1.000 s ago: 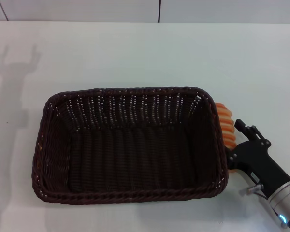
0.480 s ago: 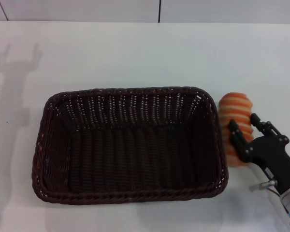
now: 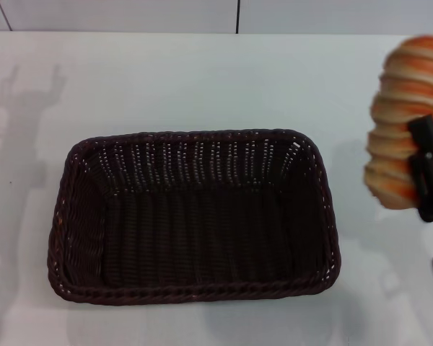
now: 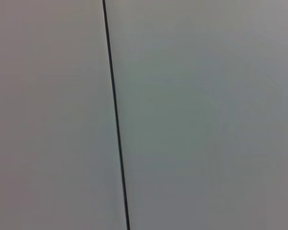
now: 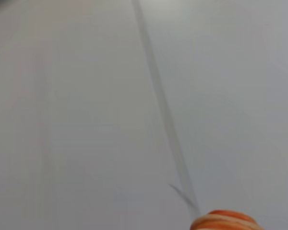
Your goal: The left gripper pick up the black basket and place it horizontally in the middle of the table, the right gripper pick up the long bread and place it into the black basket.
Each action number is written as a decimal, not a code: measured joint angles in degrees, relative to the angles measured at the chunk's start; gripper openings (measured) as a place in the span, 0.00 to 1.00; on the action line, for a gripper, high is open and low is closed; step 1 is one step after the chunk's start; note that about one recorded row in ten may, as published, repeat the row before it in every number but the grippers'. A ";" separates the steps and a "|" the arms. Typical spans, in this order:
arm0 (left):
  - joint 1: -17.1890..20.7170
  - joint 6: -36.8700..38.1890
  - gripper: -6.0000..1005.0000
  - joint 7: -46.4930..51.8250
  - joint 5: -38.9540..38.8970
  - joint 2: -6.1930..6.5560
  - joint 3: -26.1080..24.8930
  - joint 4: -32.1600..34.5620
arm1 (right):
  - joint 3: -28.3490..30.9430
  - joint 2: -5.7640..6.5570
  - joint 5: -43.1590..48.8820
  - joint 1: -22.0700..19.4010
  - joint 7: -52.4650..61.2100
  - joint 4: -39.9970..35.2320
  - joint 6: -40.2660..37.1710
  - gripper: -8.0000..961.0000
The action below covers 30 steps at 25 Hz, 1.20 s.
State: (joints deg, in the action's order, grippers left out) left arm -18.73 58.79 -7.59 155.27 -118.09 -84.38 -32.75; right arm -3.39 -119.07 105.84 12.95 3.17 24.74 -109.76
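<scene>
The black basket [image 3: 195, 216] lies lengthwise across the middle of the white table [image 3: 202, 79], empty. My right gripper [image 3: 427, 173] is at the right edge of the head view, shut on the long bread [image 3: 404, 122], which it holds raised well above the table, to the right of the basket. The bread's orange and cream stripes face the camera. A tip of the bread also shows in the right wrist view [image 5: 225, 221]. The left gripper is out of view; only its shadow falls on the table at the far left.
A dark seam [image 3: 238, 16] runs down the wall behind the table's back edge. The left wrist view shows only a plain grey surface with a dark line [image 4: 116, 115].
My right gripper has lifted the long bread from the table beside the basket's right end, up and to the right. The basket has not moved.
</scene>
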 joint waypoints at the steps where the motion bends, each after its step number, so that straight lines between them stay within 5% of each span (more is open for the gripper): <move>1: 0.00 0.00 0.79 0.07 0.12 -0.02 0.01 0.00 | -0.10 -0.07 2.01 0.90 0.00 0.20 -0.14 0.50; 8: -0.11 0.00 0.79 0.40 0.12 -0.03 0.00 0.00 | -0.22 -0.16 9.08 7.33 -0.31 2.92 10.13 0.43; 13: 0.36 0.01 0.79 0.44 0.39 -0.04 0.01 -0.14 | 0.28 -0.10 9.80 6.99 -0.20 3.36 10.73 0.40; 18: 0.76 0.01 0.79 0.46 0.48 0.00 0.01 -0.42 | 1.09 -0.04 9.59 6.39 0.00 3.43 10.82 0.65; 25: 1.43 0.08 0.79 0.54 0.57 -0.05 0.00 -0.67 | 3.01 0.06 9.38 4.60 0.26 3.69 10.24 0.80; 30: 2.21 0.08 0.79 0.56 0.56 -0.14 -0.31 -0.68 | 10.91 0.21 2.98 -2.51 0.27 3.44 5.26 0.87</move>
State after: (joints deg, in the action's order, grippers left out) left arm -16.52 58.87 -7.03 155.83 -118.23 -84.69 -33.43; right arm 7.52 -118.85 108.82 10.45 3.44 28.18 -104.49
